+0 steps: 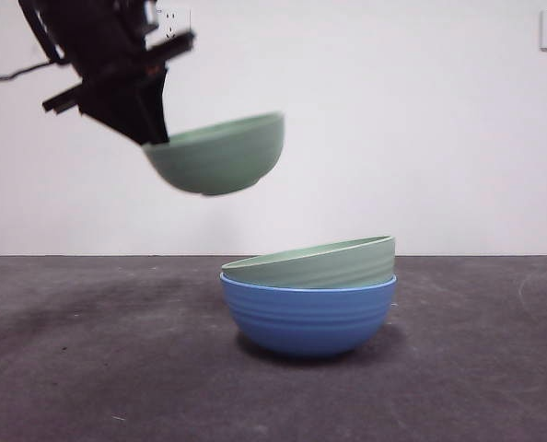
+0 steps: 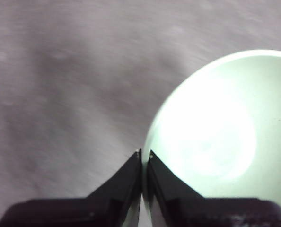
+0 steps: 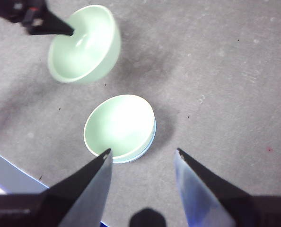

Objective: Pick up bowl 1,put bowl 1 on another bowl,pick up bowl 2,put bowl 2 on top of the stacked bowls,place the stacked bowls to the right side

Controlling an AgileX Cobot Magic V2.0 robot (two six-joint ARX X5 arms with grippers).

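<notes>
Progress so far: While the second bowl is not yet down, the first part looks done, because one pale green ribbed bowl (image 1: pixel 321 264) already sits inside the round blue ribbed bowl (image 1: pixel 308 317), a little tilted, its rim higher on the right side of the front view.
Table: the dark grey table top (image 1: pixel 89 368) carries this pair just right of the centre in the lower half of the front view; in the right wrist view the pair lies near the middle of the frame.
Bowl in the air: the other pale green ribbed bowl (image 1: pixel 220 155) hangs in the upper left of the front view, clearly above the pair and to its left, touching nothing below; its edges look a bit blurred.
Left gripper: the left gripper (image 2: pixel 144 156) has its two black jaws pressed narrow on the rim of this lifted bowl, one jaw inside and one outside.
Right gripper: the right gripper (image 3: pixel 141 153) waits above the table with its jaws partly open and nothing between them.
What is left, in my judgement: to bring the lifted bowl over the pair, set it into the green one, then move all three bowls to the right side.
</notes>
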